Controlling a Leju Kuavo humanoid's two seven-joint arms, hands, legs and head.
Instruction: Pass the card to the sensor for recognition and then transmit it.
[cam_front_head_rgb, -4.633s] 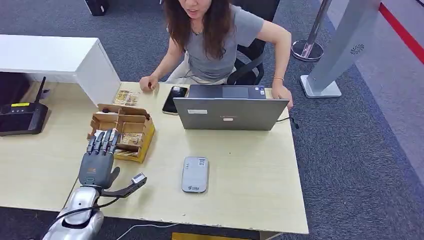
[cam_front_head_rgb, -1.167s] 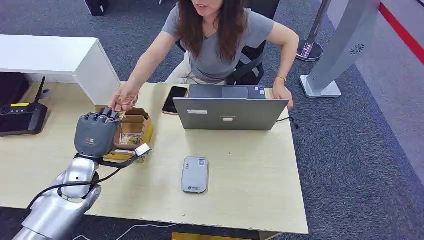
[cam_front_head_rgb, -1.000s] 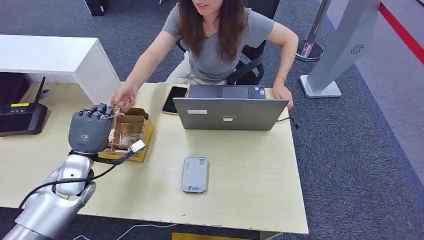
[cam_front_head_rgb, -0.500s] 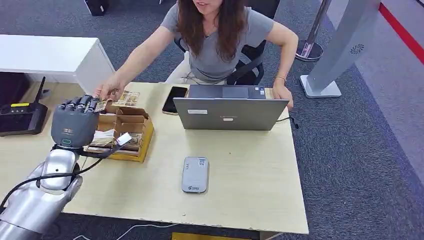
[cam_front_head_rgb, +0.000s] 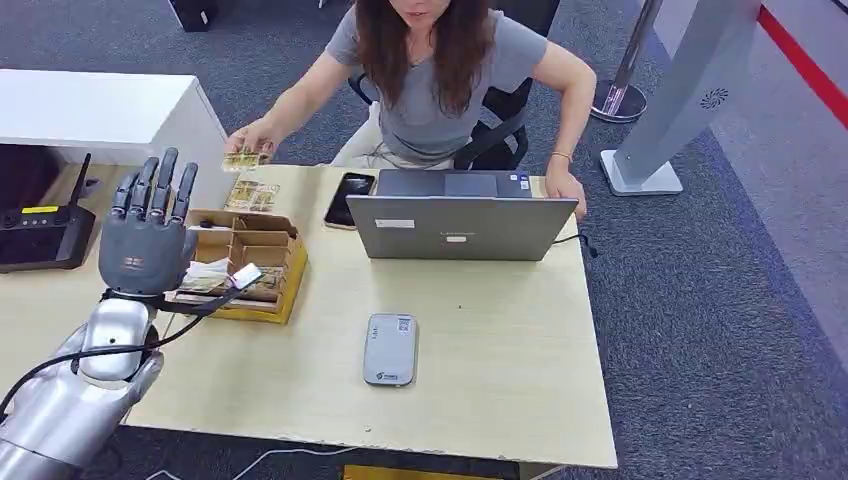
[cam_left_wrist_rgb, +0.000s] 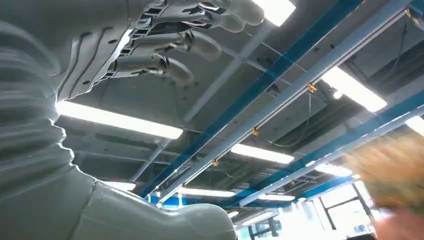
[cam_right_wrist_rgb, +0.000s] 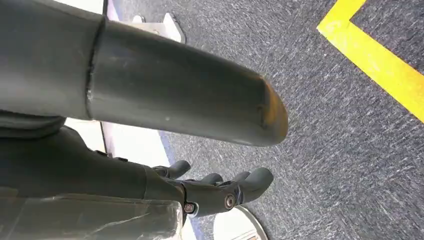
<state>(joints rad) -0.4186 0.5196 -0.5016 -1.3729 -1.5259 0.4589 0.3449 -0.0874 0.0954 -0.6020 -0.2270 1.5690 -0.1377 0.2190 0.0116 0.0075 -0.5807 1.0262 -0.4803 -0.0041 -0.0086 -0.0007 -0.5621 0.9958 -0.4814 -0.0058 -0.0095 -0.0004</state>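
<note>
head view: the left hand (cam_front_head_rgb: 147, 240) is up above the near-left part of the table (cam_front_head_rgb: 480, 400), back of the hand to the camera, fingers (cam_front_head_rgb: 165, 175) straight and spread apart, nothing in them. just beside it on the right sits the open cardboard box (cam_front_head_rgb: 250, 262) with cards stacked in its compartments. beyond the box, the person's hand (cam_front_head_rgb: 252, 137) holds the card (cam_front_head_rgb: 245, 158) in the air above the far edge of the table, well clear of the robot's fingers. more cards (cam_front_head_rgb: 252, 195) lie flat on the table right behind the box. the grey card sensor (cam_front_head_rgb: 390, 348) lies flat near the middle of the table, apart from everything. a laptop (cam_front_head_rgb: 458, 222) stands open facing the person, a black phone (cam_front_head_rgb: 349, 198) just left of it, and a black router (cam_front_head_rgb: 45, 235) sits at the far left

left wrist view: the left hand's fingers (cam_left_wrist_rgb: 165, 67) reach out spread against ceiling lights, holding nothing; a blurred yellowish card shape (cam_left_wrist_rgb: 392, 172) shows at the edge

right wrist view: the right hand (cam_right_wrist_rgb: 215, 190) hangs over grey carpet (cam_right_wrist_rgb: 350, 130) crossed by a yellow line (cam_right_wrist_rgb: 380, 60), fingers open and extended, nothing in them
</note>
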